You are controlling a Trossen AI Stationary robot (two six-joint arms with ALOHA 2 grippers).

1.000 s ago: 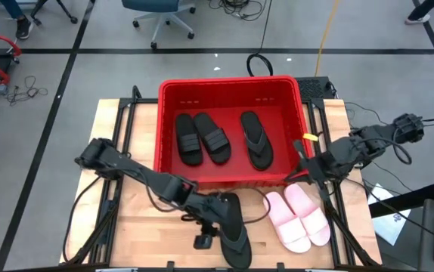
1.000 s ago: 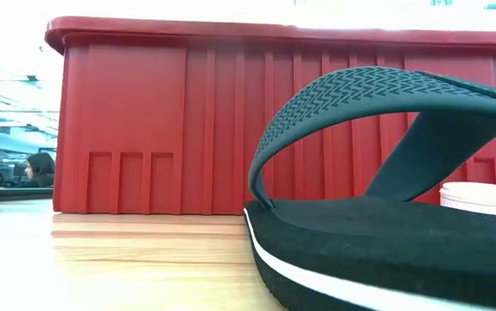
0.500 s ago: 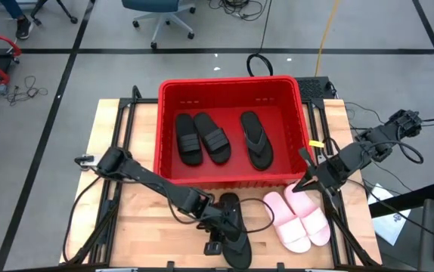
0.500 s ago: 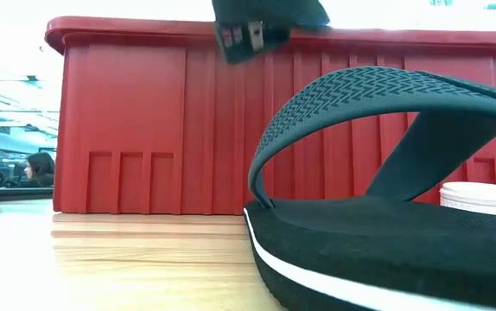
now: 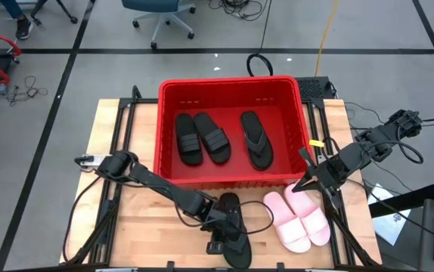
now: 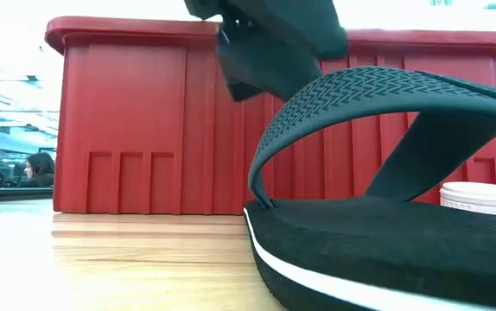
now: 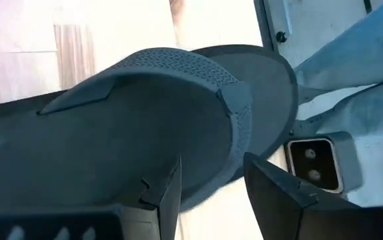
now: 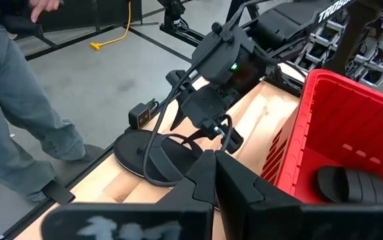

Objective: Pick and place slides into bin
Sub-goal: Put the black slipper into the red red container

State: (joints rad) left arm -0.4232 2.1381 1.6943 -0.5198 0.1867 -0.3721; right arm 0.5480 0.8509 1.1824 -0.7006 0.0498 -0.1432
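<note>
Left gripper point(image 5: 223, 230) open, fingers straddling the black flip-flop point(image 5: 234, 230) on the table, not clamped. Right gripper point(image 5: 302, 180) shut, empty, beside the red bin point(image 5: 168, 128).

red bin point(image 5: 232, 89), black flip-flop point(image 5: 234, 227) — pale pink slides point(image 5: 299, 217)

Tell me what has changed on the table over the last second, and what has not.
The left gripper has come down over the black flip-flop on the table, its fingers open and nothing held yet. The right gripper, shut and empty, has moved a little from the red bin's front corner toward the pink slides. The bin, the three sandals inside it, the pink slides and the flip-flop have not moved.
</note>
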